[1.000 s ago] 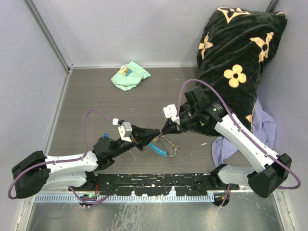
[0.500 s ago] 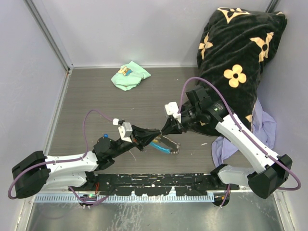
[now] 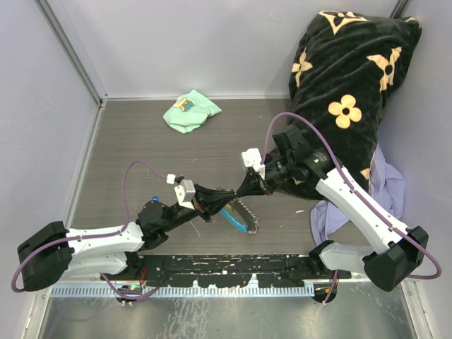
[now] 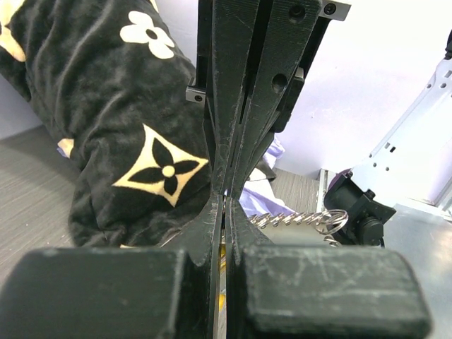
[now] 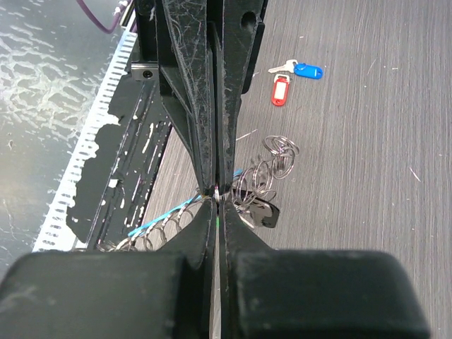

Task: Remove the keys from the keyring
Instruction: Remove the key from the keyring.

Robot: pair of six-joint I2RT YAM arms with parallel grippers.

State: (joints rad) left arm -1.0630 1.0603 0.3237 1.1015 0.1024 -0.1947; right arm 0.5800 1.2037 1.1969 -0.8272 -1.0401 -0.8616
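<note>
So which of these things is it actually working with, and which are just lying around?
In the job: keyring, its chain, sky-blue fob, left gripper, right gripper.
Lying about: red-tagged key, blue-tagged key, mint-green cloth, black flowered blanket, lavender cloth.

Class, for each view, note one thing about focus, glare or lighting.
Top external: even light, sharp throughout. Left wrist: left hand blurred near the lens, chain sharp. Right wrist: red-tagged key crisp, glare on the metal sheet at left.
</note>
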